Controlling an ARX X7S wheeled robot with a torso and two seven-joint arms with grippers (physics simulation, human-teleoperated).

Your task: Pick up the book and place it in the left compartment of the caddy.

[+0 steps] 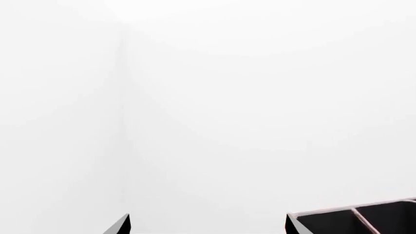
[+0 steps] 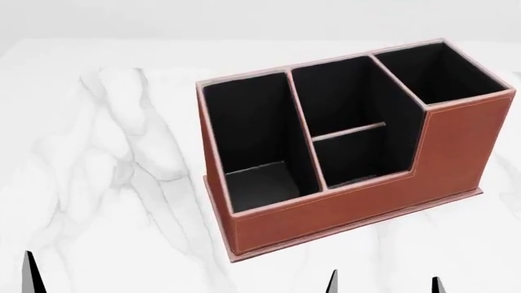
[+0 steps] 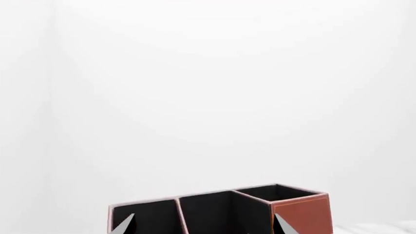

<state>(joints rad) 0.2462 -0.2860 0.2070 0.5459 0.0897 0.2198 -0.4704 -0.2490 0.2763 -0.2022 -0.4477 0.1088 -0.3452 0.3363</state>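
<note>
No book is seen in any view; the caddy [image 2: 342, 183] left compartment [image 2: 252, 143] is empty. Both pairs of fingers are spread, nothing held; the whole task remains.

Both tools are cropped to fingertips [image 2: 30, 271]; the caddy [image 3: 299, 214] is wholly in view.

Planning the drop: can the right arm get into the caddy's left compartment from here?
Probably yes. The left compartment is open-topped, looks empty, and nothing stands over it. The right tool, tips spread, sits just in front of the caddy. No book is visible, though.
</note>
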